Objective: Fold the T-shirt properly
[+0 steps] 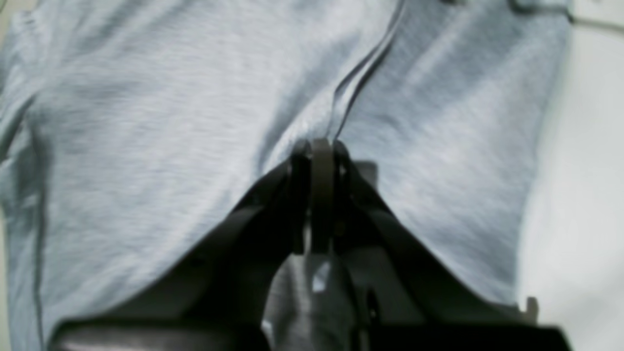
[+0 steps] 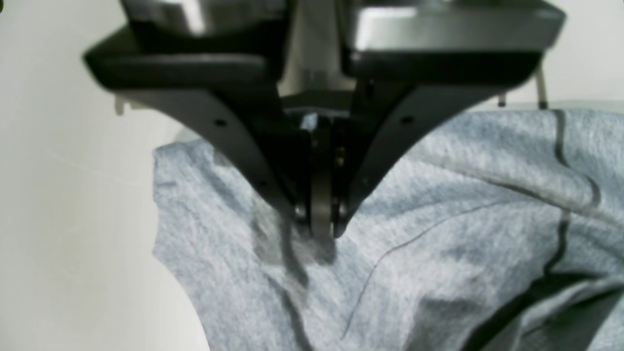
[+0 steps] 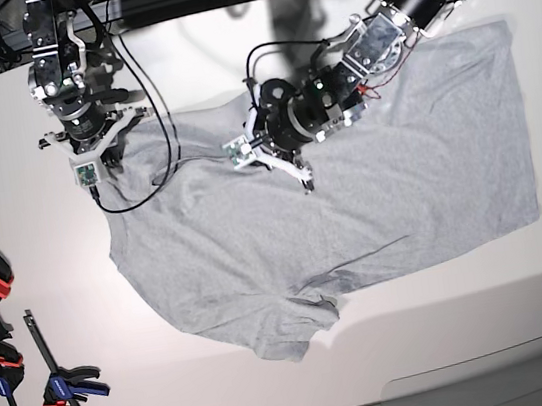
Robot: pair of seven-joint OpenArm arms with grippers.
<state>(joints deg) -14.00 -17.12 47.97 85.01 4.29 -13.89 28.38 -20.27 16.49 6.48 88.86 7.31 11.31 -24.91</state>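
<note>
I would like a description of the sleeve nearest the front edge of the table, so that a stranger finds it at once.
On the white table lies a large grey T-shirt, spread almost flat. Follow its lower edge toward the clamps at the side: the sleeve sticks out there toward the front edge. Unlike the rest of the cloth, it is crumpled and no gripper touches it.

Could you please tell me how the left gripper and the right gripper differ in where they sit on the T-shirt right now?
The left gripper pinches the T-shirt in the middle of the cloth; the right gripper hovers empty above an outer edge near a sleeve. The left arm reaches low across the shirt, while the right arm comes down from above beside it. Both have their jaws shut, but only the left holds grey fabric, raising a small ridge.
</note>
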